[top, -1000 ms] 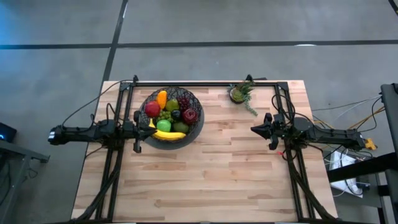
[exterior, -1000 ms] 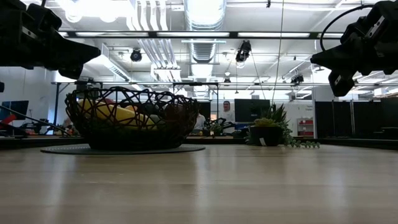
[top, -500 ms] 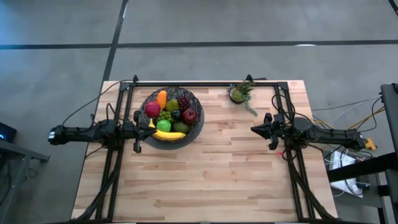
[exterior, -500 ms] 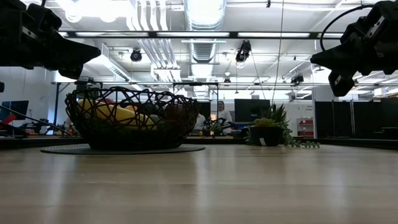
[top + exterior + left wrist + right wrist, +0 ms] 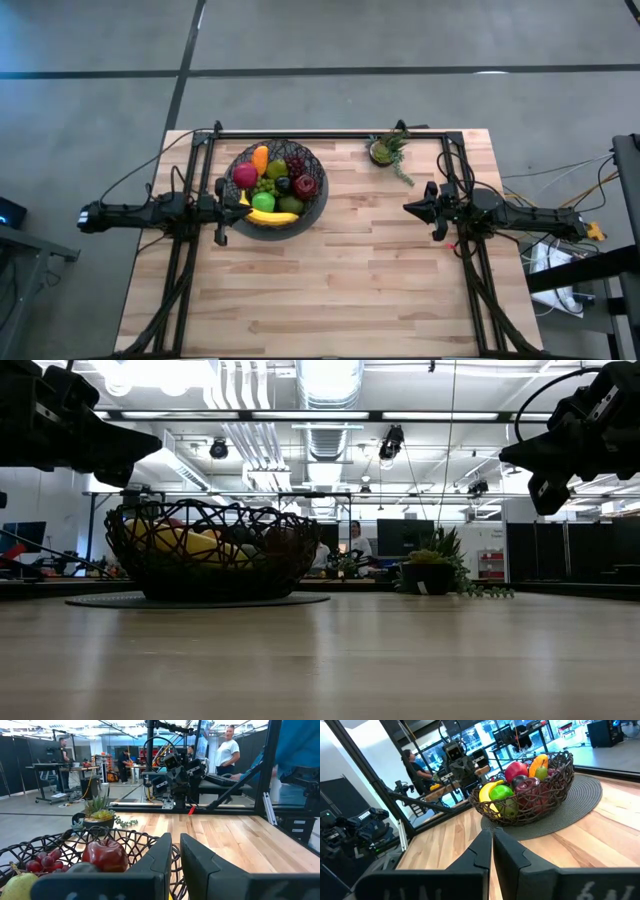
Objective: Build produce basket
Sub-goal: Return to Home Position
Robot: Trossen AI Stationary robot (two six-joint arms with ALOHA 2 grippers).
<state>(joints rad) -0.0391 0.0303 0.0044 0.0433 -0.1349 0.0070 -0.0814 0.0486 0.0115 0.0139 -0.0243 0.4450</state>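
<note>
The dark wire basket (image 5: 318, 170) stands by its base on a flat grey round disc (image 5: 323, 207) toward the table's far left. Inside it lie the produce: red apples, a green apple (image 5: 263, 203), a banana (image 5: 272, 216), an orange piece (image 5: 261, 158), grapes and a dark plum. My left gripper (image 5: 243, 208) hangs shut above the basket's left rim; its wrist view shows the basket (image 5: 60, 845) below the fingers. My right gripper (image 5: 406, 208), also shut, hovers over the table's right half and points toward the basket (image 5: 530, 795). In the low view both arms are raised well above the table.
A small spiky green plant (image 5: 388, 150) in a pot stands near the far edge, right of the basket. Black frame rails run along the far edge and both sides. Bare wood (image 5: 340, 280) fills the middle and near part of the table. People stand in the room beyond.
</note>
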